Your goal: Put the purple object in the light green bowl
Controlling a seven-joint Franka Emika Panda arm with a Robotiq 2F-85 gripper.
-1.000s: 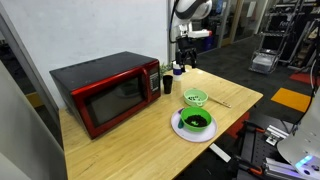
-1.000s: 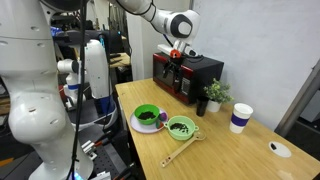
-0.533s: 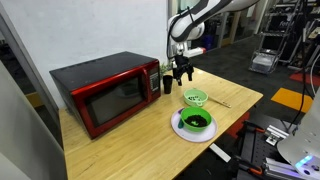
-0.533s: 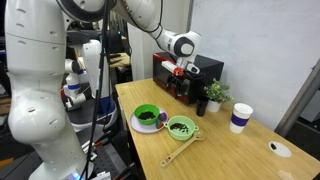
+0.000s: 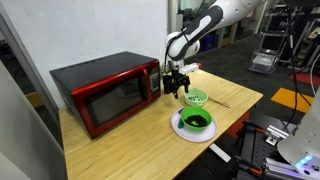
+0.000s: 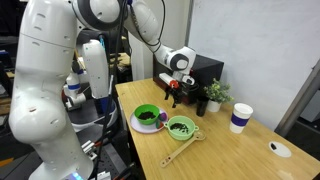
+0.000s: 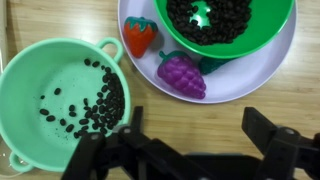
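- Broadly, the room is an open lab: a white wall on one side, gear crowding the far end.
- Pale wooden worktop (image 5: 110,145), flat, carries a red microwave (image 5: 105,95) and the dishes; open space for a descent looks ample.
- Hand (image 7: 195,150) hovers above the dishes, fingers spread wide, holding nothing.
- Pale plate (image 7: 250,80) holds the dark green bowl (image 7: 275,25).
- Light green bowl (image 7: 55,75), with some dark beans, sits just beside the plate.
- Purple object (image 7: 182,75), a grape cluster, lies on the plate near its edge beside a strawberry (image 7: 138,37), just ahead of the hand and roughly between its fingers, with its long axis slanted. A small wrist turn probably helps.
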